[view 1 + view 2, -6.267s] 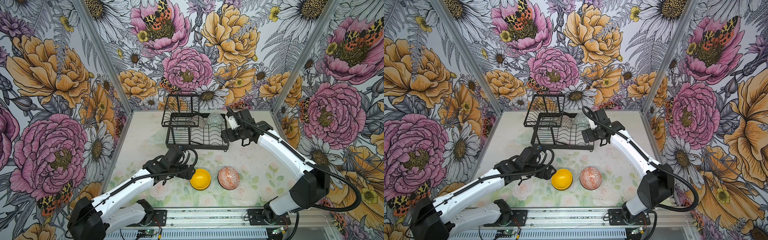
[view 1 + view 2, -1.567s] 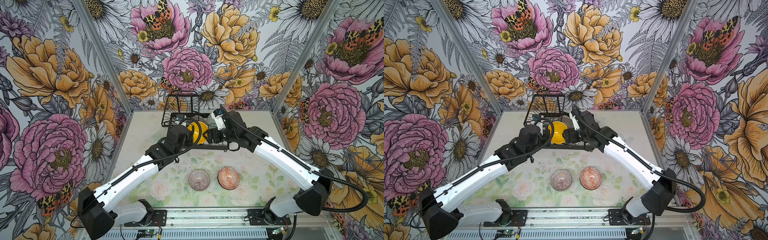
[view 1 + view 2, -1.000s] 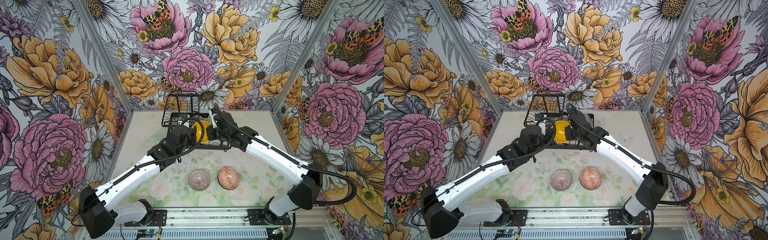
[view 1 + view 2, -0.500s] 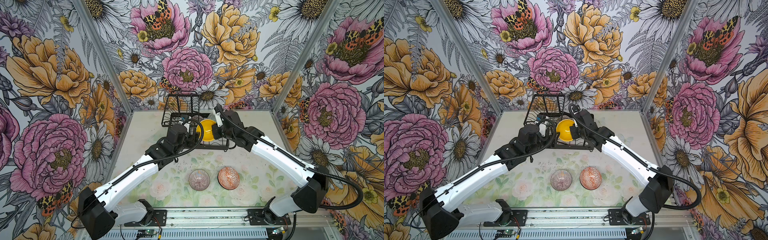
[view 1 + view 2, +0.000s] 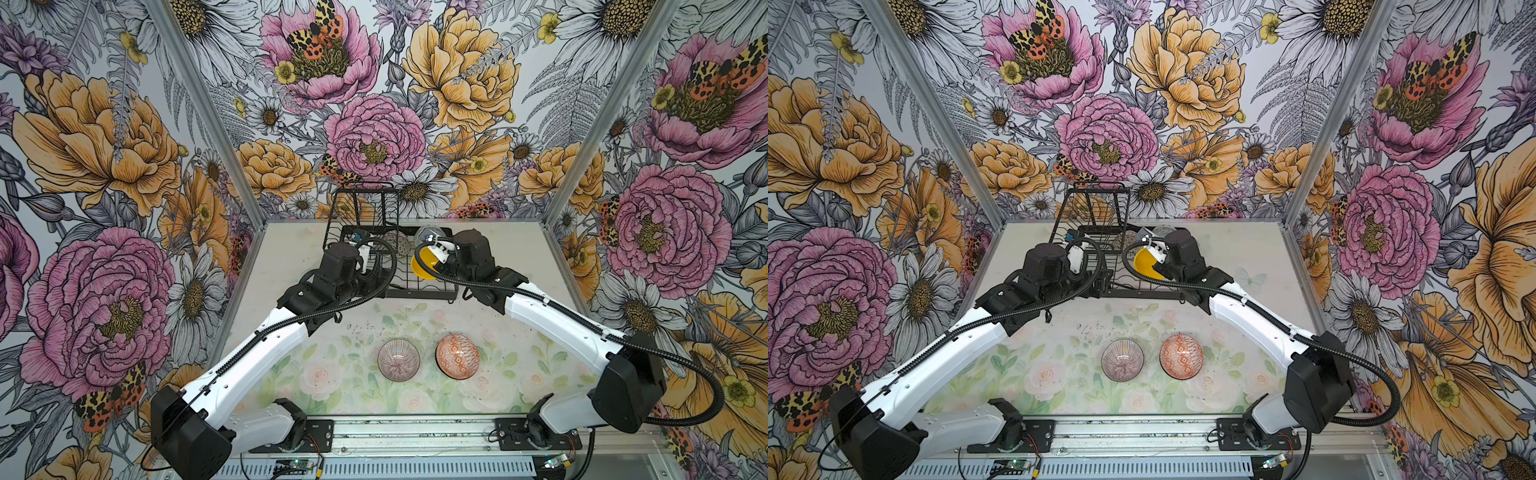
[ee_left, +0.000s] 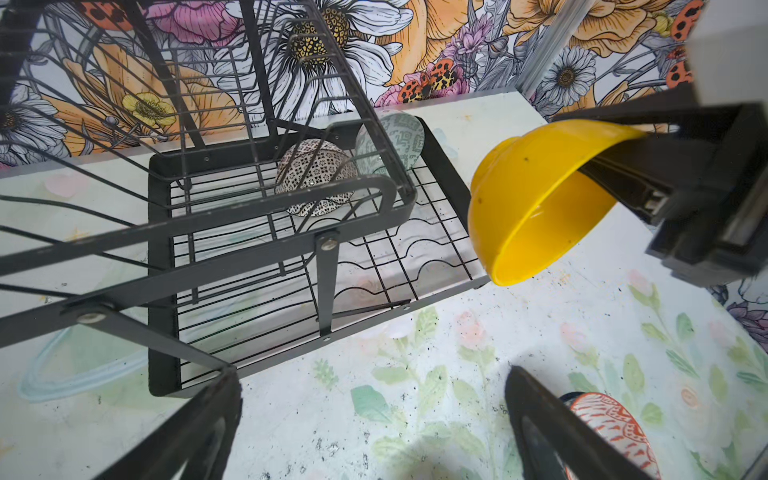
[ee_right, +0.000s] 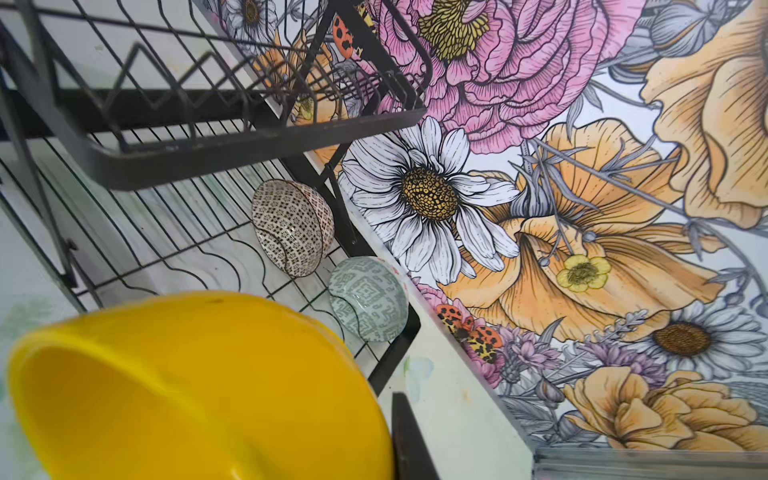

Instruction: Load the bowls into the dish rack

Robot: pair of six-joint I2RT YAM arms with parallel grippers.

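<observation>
We found the right gripper (image 5: 438, 255) clamped narrow on the rim of the yellow bowl (image 6: 536, 199). It held the bowl tipped on edge over the right end of the dish rack (image 5: 415, 294), a hold that, we judged, suited sliding it upright between the base wires. The left gripper (image 6: 370, 419) hung by the rack's near left corner, claw spread wide and empty, apparently keeping out of the right arm's way. At the far side of the tray the black-white bowl (image 6: 316, 183) stood on edge. The pale green bowl (image 6: 390, 145) stood just right of it, both propped by the wires beside the upper basket (image 5: 361, 208). Near us, the pink bowl (image 5: 398, 360) and the orange bowl (image 5: 457, 356) sat rim-up, side by side on the table (image 5: 291, 257), not yet loaded. We saw no blue-white bowl.
</observation>
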